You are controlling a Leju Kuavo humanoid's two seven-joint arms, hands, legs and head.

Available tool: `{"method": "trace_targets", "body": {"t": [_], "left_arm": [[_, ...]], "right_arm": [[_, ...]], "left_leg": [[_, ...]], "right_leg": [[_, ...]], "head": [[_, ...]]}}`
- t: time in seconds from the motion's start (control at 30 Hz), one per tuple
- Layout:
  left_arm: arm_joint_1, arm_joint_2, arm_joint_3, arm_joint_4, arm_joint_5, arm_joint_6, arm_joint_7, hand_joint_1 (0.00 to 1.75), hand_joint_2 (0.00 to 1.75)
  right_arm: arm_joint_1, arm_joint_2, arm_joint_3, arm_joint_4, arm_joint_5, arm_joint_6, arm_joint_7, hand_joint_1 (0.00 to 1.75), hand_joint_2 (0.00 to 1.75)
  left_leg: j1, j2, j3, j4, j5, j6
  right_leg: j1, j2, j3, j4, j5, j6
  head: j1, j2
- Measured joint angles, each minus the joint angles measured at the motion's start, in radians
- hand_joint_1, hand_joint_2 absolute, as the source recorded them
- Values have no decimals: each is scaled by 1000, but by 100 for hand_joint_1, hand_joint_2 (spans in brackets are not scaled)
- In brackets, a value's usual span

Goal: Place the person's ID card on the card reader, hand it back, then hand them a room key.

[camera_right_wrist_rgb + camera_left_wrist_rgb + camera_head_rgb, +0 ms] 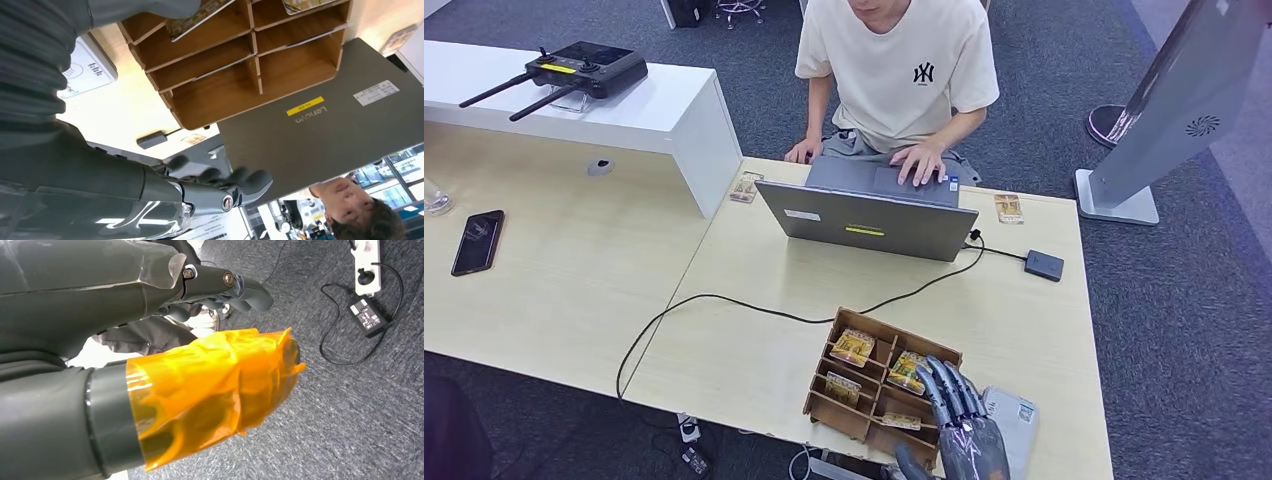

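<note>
Fingers [951,385] of the right hand [964,425] are spread, grasping nothing, over the wooden card box [836,405] at the desk's [744,375] near edge. Patterned room key cards [852,347] lie in its compartments. Left hand [235,290] hangs above grey carpet; it is open, not clenched.

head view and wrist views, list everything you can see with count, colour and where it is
laptop: one, grey, open, table middle
wooden organiser: one, brown, near edge, cards in some compartments
card reader: one, pale grey, beside the organiser
black box: one, on a cable, right of the laptop
loose cards: two, patterned, either side of the laptop
phone: one, black, side table
controller: one, black with antennas, white shelf
power strip: one, white, carpet
person: one, cream shirt, typing
right hand: grey, fingers spread over the organiser
left hand: grey, hanging over the carpet
</note>
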Motion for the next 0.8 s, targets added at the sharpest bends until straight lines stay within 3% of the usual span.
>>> {"method": "trace_targets", "body": {"t": [0.3, 0.5, 0.8], "left_arm": [[-10, 4, 0, 25, 0, 13, 0, 0, 0], [-11, 4, 0, 30, 0, 14, 0, 0, 0], [-10, 4, 0, 30, 0, 3, 0, 0, 0]], "right_arm": [[-9, 9, 3, 41, 15, 2, -2, 41, 175], [-12, 14, 3, 58, 15, 3, -3, 85, 175], [-15, 16, 3, 67, 13, 14, -3, 96, 175]], "left_leg": [[0, 0, 0, 0, 0, 0], [0, 0, 0, 0, 0, 0], [0, 0, 0, 0, 0, 0]], "right_leg": [[0, 0, 0, 0, 0, 0], [0, 0, 0, 0, 0, 0], [0, 0, 0, 0, 0, 0]], "head": [[0, 0], [0, 0], [0, 0]]}}
